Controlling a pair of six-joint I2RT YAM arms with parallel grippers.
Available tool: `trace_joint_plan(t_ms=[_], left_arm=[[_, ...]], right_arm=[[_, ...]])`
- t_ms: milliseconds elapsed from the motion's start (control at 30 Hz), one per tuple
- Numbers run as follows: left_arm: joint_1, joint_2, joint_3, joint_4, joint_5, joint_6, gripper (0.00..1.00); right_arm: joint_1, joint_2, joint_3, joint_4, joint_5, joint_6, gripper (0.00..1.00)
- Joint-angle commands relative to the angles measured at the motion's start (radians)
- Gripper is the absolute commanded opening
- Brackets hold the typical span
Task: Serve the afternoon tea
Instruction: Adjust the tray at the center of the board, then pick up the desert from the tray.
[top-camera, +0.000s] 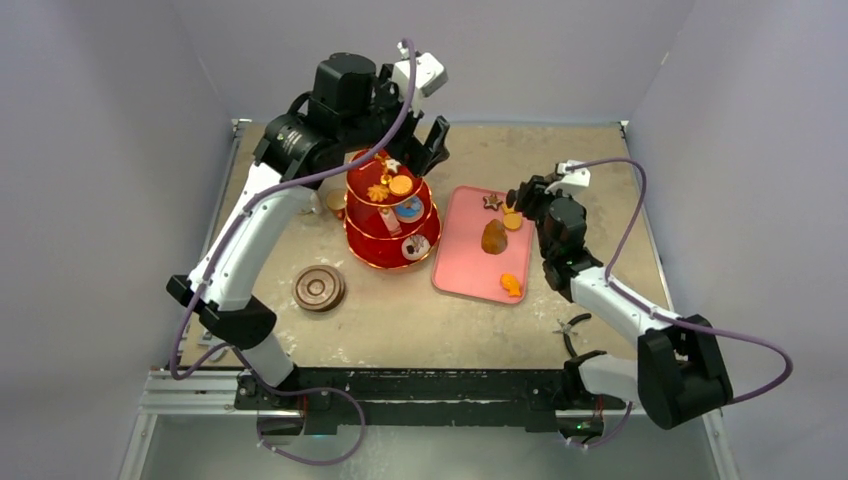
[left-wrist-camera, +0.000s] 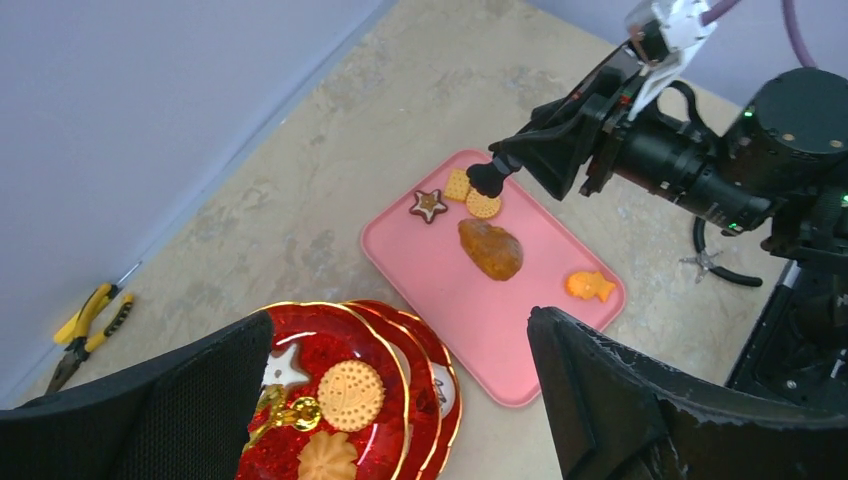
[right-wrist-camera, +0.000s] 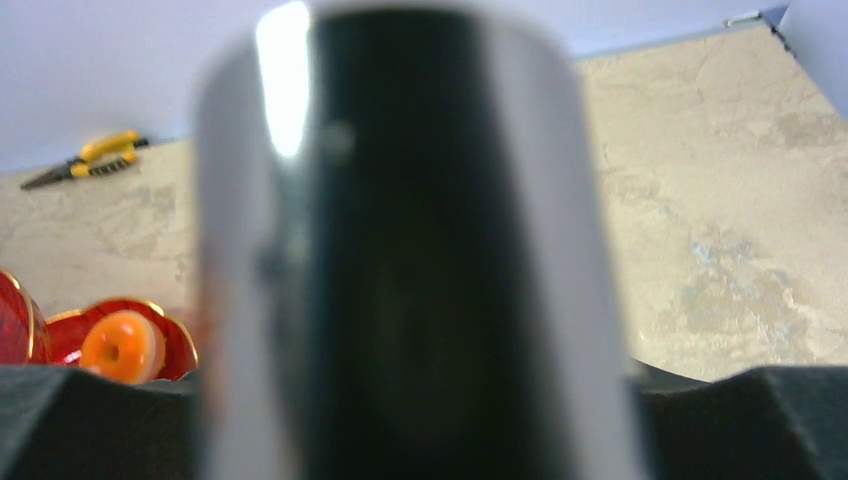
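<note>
The red three-tier stand (top-camera: 390, 215) with gold rims holds several biscuits and pastries, and also shows in the left wrist view (left-wrist-camera: 330, 400). My left gripper (top-camera: 397, 158) hovers open above its top tier, one finger on each side (left-wrist-camera: 400, 325). My right gripper (top-camera: 530, 195) is shut on the black tongs (right-wrist-camera: 420, 250). The tongs' tip (left-wrist-camera: 487, 178) is held well above a round biscuit (left-wrist-camera: 483, 205) on the pink tray (top-camera: 470, 270). A star biscuit (left-wrist-camera: 428, 205), a brown bun (left-wrist-camera: 490, 250) and an orange fish biscuit (left-wrist-camera: 588, 287) lie there too. Brown saucers (top-camera: 319, 288) sit front left. The white mug is partly hidden under my left arm.
A small tan thing (top-camera: 336, 202) stands just left of the stand. Yellow pliers (left-wrist-camera: 90, 320) lie by the far wall. A black hand tool (top-camera: 572, 325) lies near the right arm's base. Walls close the table on three sides.
</note>
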Motion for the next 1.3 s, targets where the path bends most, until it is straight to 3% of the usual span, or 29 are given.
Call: trace_joint_plan(t_ms=[0, 267, 600, 867, 1267], left_arm=[[0.071, -0.006, 0.028, 0.030, -0.047, 0.011, 0.99], [0.318, 0.024, 0.122, 0.015, -0.031, -0.001, 0.99], [0.609, 0.045, 0.087, 0.056, 0.098, -0.076, 0.99], [0.686, 0.002, -0.031, 0.139, 0.144, -0.094, 0.99], [0.706, -0.021, -0.075, 0.159, 0.161, -0.094, 0.99]], right_arm=[[0.017, 0.037, 0.007, 0.180, 0.054, 0.004, 0.55], [0.032, 0.127, 0.012, 0.187, 0.099, 0.000, 0.56], [0.053, 0.194, 0.023, 0.168, 0.134, -0.009, 0.58], [0.090, 0.198, 0.052, 0.086, 0.250, 0.092, 0.59], [0.097, 0.236, 0.065, 0.040, 0.354, 0.259, 0.63]])
